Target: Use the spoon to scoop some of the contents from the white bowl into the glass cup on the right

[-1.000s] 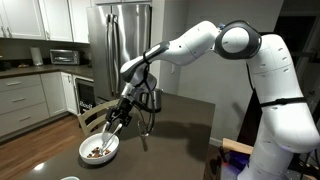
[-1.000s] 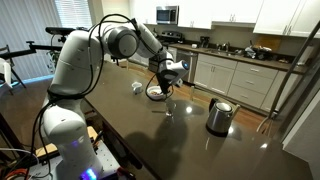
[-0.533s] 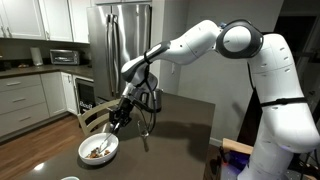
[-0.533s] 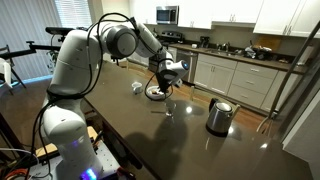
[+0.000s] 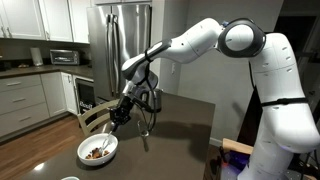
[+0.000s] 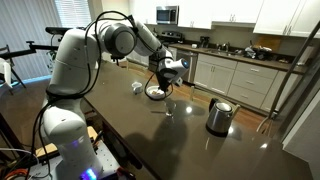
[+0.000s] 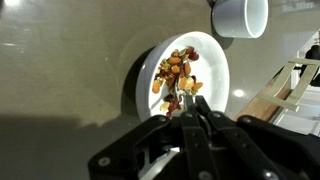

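Note:
The white bowl (image 5: 98, 150) (image 6: 157, 92) sits on the dark table, and in the wrist view it (image 7: 215, 75) holds the contents (image 7: 177, 70), a heap of brown and reddish bits. My gripper (image 5: 119, 114) (image 7: 188, 108) hangs just above the bowl's rim with its fingers pressed together. The thin spoon (image 5: 108, 132) slants from the fingers down into the bowl; in the wrist view the fingers hide its handle. The small glass cup (image 6: 168, 112) stands on the table a little way from the bowl, apart from the gripper.
A white mug (image 7: 240, 15) (image 6: 137, 87) stands just beyond the bowl. A steel kettle (image 6: 220, 116) with a black handle sits further along the table. Kitchen counters and a fridge (image 5: 120, 40) lie behind. The bowl is near the table's edge.
The jaws have closed from wide apart to fully together around the spoon's handle. The arm has barely moved and the bowl stays put.

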Tool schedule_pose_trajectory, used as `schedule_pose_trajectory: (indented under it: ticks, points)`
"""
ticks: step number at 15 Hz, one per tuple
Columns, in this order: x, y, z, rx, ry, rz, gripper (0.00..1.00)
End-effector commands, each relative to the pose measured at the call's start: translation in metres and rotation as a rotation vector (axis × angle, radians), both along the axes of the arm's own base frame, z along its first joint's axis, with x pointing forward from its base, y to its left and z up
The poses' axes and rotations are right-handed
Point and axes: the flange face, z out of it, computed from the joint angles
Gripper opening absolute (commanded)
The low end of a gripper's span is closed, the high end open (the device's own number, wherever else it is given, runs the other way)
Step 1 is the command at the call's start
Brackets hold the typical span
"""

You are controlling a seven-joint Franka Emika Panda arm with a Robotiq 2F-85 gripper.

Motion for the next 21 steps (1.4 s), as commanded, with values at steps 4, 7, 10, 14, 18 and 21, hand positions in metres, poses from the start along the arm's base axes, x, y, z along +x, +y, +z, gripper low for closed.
schedule_pose_trajectory:
  ticks: [4, 7, 10, 14, 18, 21]
  points:
    - [-0.006, -0.005, 0.026, -0.039, 0.0, -0.013, 0.05]
    - [-0.004, -0.011, 0.049, -0.083, -0.03, -0.003, 0.06]
    - [-0.002, -0.017, 0.074, -0.166, -0.055, 0.008, 0.05]
    - [0.001, -0.013, 0.092, -0.299, -0.061, 0.059, 0.06]
    - [0.003, 0.0, 0.095, -0.359, -0.061, 0.113, 0.06]
    - [0.002, 0.011, 0.092, -0.397, -0.055, 0.153, 0.06]
